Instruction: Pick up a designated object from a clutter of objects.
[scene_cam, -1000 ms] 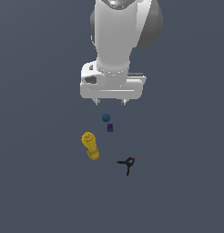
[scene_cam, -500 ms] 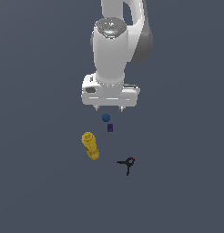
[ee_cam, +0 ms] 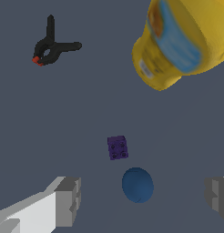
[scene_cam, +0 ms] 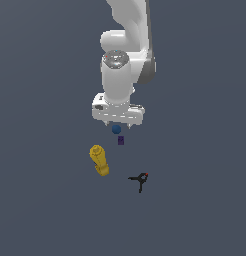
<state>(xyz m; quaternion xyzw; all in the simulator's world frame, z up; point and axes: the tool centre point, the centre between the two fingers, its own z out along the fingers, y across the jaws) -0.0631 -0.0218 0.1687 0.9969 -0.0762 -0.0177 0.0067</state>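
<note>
The gripper (ee_cam: 141, 200) hangs over the blue ball (ee_cam: 137, 184), fingers (ee_cam: 68, 200) spread wide either side, ball on the floor beside the purple block (ee_cam: 117, 147), so the grab and lift remain.

1. One small dark blue ball (scene_cam: 116, 129).
2. One tiny dark purple block (scene_cam: 121, 140), with studs on its face in the wrist view.
3. One yellow bottle (scene_cam: 99, 160) with a blue label.
4. One black spring clamp (scene_cam: 140, 179) with a red tip.
5. Four loose objects in all on the bench (scene_cam: 195, 200).
</note>
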